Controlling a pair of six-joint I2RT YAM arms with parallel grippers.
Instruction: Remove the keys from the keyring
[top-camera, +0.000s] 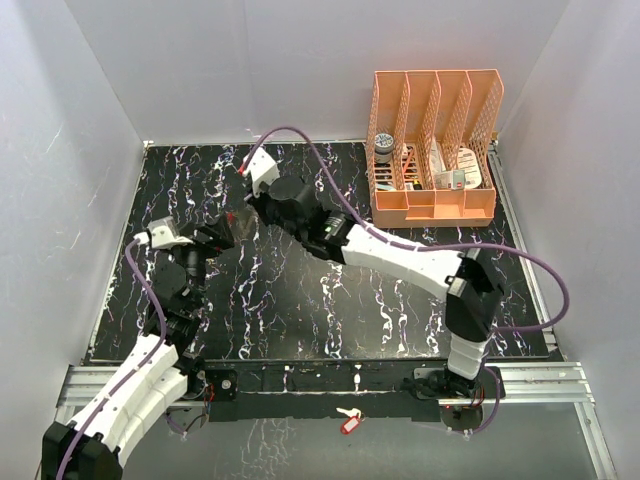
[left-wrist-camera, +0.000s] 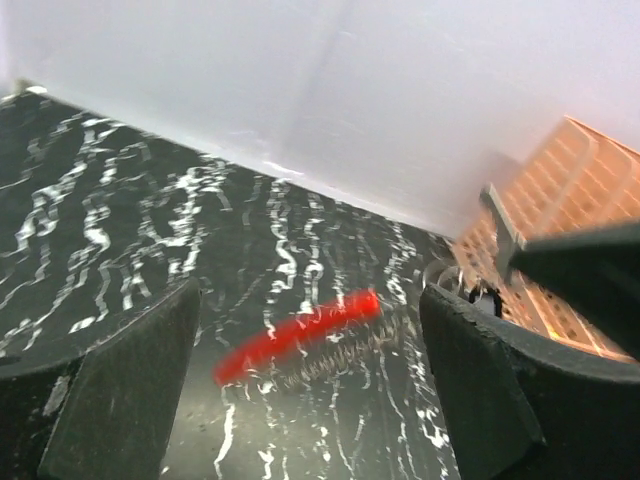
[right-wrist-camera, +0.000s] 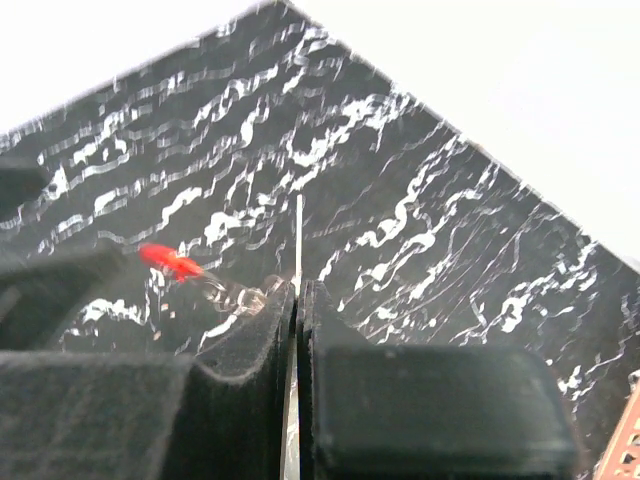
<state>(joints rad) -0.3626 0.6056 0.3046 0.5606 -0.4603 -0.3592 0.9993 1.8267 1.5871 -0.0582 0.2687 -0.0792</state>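
Black marbled desk, orange rack parked back right, well out of the way. Left claw spread wide, gripping nothing, with the red keyring out ahead in the gap between its fingers, near both but touching neither. Right claw clamped tight on a thin metal blade, probably one key seen edge-on, red piece off to its left and the rest of the keys strung in between. Blurry, but the bunch is hanging from the right claw, well above the desk. Main worry from here: pulling with the right while the ring is unanchored, so just dragging the whole lot along instead of sliding anything off. Also a skinny pinch on slick metal, so likely to slip or twist out under any sideways load. And closing the left on the keys rather than the red part = jammed ring, nothing coming free.
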